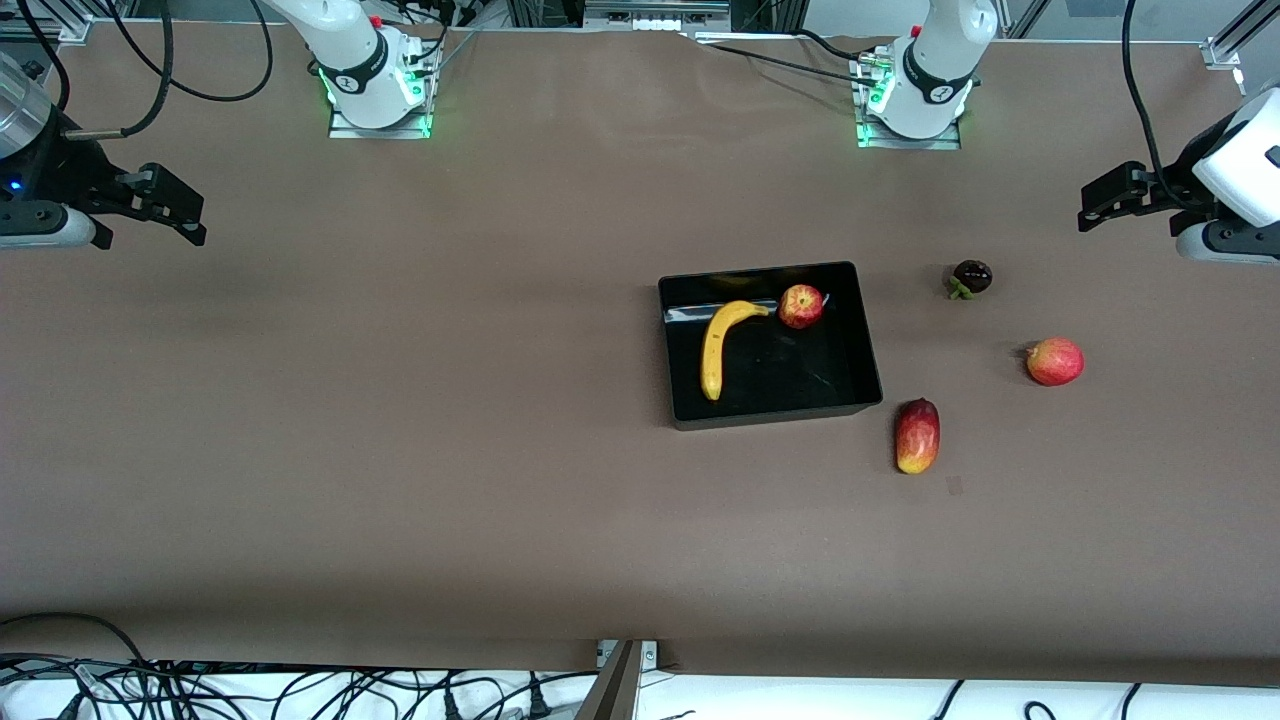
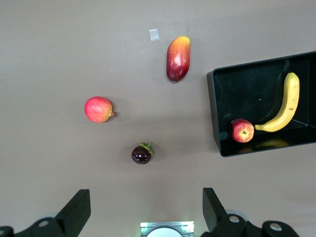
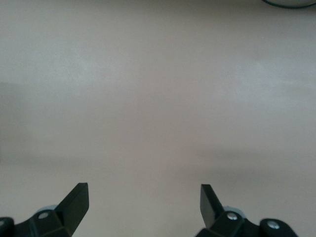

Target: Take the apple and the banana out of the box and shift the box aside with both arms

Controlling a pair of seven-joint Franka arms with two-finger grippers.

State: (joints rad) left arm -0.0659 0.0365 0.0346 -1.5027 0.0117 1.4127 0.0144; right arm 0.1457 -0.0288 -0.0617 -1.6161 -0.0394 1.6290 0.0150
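The black tray [image 1: 770, 400] is set on the brown table [image 1: 400, 450], approx. mid-table, somewhat toward the left arm's end. The banana [image 1: 718, 345] and a small red apple [image 1: 801, 306] are seen lying inside it, the banana's tip just beside the apple; contact can't be made out for sure.

Outside the tray, toward the left arm's end, three fruits are laid well apart: a mango [image 1: 918, 436] nearest the front camera, a round red fruit [image 1: 1054, 361], poss. a pomegranate, and a dark mangosteen [image 1: 971, 277] farthest from it.

The left gripper [image 1: 1110, 200] is held up over the table at its own end, fingers spread, nothing grasped. The right gripper [image 1: 175, 205] is likewise parked over bare table at its end, fingers spread wide & empty.
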